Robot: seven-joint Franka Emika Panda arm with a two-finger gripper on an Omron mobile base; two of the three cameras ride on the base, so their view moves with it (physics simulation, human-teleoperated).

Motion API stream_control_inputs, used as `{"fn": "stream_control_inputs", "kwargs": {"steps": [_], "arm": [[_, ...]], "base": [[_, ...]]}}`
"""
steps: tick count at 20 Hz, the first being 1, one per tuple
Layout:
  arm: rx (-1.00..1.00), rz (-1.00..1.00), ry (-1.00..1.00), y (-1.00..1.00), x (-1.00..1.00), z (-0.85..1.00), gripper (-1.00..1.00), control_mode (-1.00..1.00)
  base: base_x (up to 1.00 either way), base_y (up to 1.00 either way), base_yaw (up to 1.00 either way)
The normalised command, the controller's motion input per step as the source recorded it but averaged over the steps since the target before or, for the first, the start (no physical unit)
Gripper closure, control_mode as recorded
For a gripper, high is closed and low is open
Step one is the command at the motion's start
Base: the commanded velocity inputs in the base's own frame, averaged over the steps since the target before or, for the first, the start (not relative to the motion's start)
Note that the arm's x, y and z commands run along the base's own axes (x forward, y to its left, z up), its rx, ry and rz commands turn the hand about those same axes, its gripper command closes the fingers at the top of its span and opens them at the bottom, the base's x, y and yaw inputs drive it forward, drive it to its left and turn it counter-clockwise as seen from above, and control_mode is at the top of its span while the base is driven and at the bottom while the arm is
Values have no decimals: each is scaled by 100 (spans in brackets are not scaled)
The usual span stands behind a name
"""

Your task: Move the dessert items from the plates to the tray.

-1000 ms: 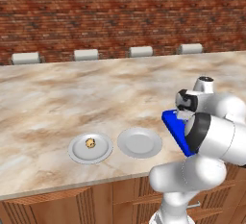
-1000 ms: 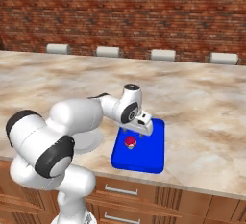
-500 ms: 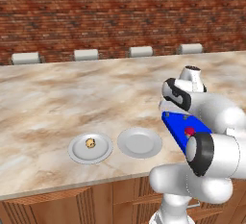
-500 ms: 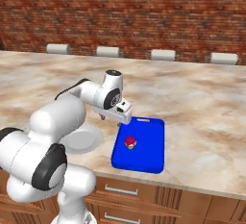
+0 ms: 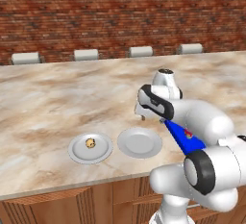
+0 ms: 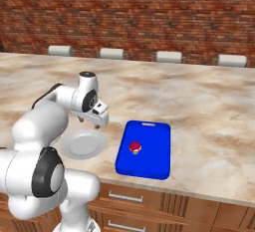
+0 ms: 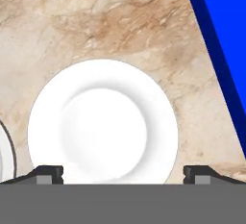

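1 of the 2 dessert items, the small dark-red rounded cupcake (image 6: 135, 148), already rests on the bright blue rectangular tray (image 6: 154, 156), near its middle. The other, a tiny tan-yellow speckled treat (image 5: 90, 143), sits at the centre of the left-hand round light-grey plate (image 5: 77, 153). The second round light-grey plate (image 5: 140, 143), bare, lies just beside it on the marbled beige counter (image 5: 57, 98), between the occupied plate and the tray.

The pincer (image 6: 92, 122) hangs above the bare plate. Its jaws stand apart and hold nothing; in the hand view the 2 dark tips (image 7: 46, 172) sit wide at either side of the bare plate.

Judgement: the step in hand is the reach to the tan-yellow treat. Recommendations:
1. Carry the hand sideways past the bare plate at its present height, so the fingers cross both raised rims without contact.
2. Centre the treat between the tips in the hand view before any descent.
3. Descend vertically, stopping short of the plate floor; the treat is far smaller than the plate, so an off-centre close would likely push it aside.
4. Close gently, as the item looks soft, and lift straight up above the rim before heading for the tray.
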Motion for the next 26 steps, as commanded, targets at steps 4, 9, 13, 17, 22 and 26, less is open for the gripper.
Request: {"fn": "stream_control_inputs", "kwargs": {"steps": [4, 9, 13, 17, 22, 26], "arm": [[0, 0, 0, 100, 0, 0, -100, -100], [0, 0, 0, 100, 0, -4, -100, -100], [0, 0, -1, 100, 0, -14, -100, -100], [0, 0, 0, 100, 0, -18, -100, -100], [0, 0, -1, 100, 15, -37, -100, -100], [-1, 0, 0, 55, 36, -34, -100, -100]], "base": [[0, 0, 0], [0, 0, 0], [0, 0, 0], [0, 0, 0], [0, 0, 0], [0, 0, 0]]}}
